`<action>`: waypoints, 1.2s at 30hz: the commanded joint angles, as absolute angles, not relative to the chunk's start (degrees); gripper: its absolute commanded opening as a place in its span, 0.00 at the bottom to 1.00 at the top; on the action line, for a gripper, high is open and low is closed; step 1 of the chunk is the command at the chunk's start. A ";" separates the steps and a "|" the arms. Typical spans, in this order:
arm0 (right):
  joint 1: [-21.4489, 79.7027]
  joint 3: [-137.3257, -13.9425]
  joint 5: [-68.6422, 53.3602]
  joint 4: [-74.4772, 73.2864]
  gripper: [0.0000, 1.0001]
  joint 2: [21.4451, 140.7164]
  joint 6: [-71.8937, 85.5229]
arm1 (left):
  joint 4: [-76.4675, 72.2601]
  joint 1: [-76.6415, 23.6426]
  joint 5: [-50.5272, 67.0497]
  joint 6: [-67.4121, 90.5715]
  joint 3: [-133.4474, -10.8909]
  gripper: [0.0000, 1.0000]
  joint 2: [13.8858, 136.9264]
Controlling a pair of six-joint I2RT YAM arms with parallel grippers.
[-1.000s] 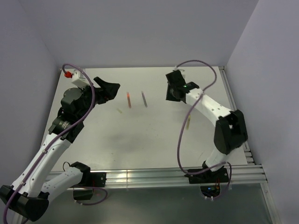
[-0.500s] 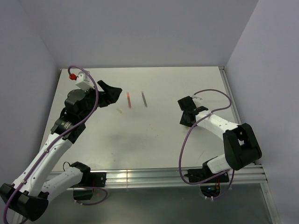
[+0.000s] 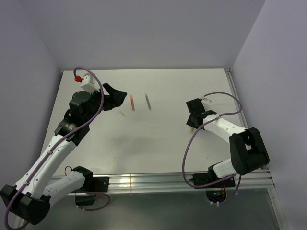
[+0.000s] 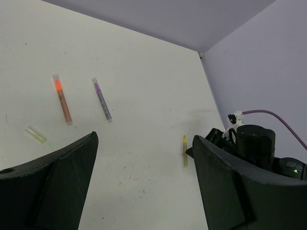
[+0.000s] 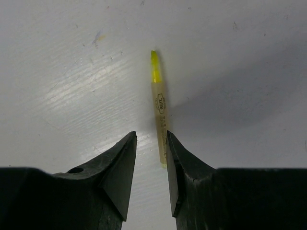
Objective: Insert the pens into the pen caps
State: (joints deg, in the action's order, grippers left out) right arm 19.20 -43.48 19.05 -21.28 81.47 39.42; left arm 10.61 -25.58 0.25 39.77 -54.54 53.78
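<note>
The yellow-green pen lies flat on the white table. My right gripper is low over it, open only a little. Its near end sits between the jaws, close to the right finger, with a gap to the left one. The left wrist view shows that pen beside the right gripper. The orange-red pen and dark purple pen lie side by side at the back middle. A cream-yellow cap lies near them. My left gripper hovers wide open and holds nothing, just left of the orange pen.
Pale walls close the table at the back and both sides. A metal rail runs along the right edge and another along the front. The right arm's purple cable loops above the table's right part.
My right arm swung from the back middle to the right and came down over the yellow-green pen. My left gripper edged slightly toward the orange pen. The pens and cap have not moved.
</note>
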 commanded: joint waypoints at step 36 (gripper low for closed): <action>14.68 -41.93 11.69 -15.91 0.00 84.65 36.13 | 7.65 -22.16 8.87 41.83 -54.58 0.77 58.27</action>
State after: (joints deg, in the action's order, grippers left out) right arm 14.94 -41.28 12.51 -17.30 85.14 37.10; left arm 10.17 -23.22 6.39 40.75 -54.19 58.15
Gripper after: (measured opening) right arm 0.029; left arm 0.767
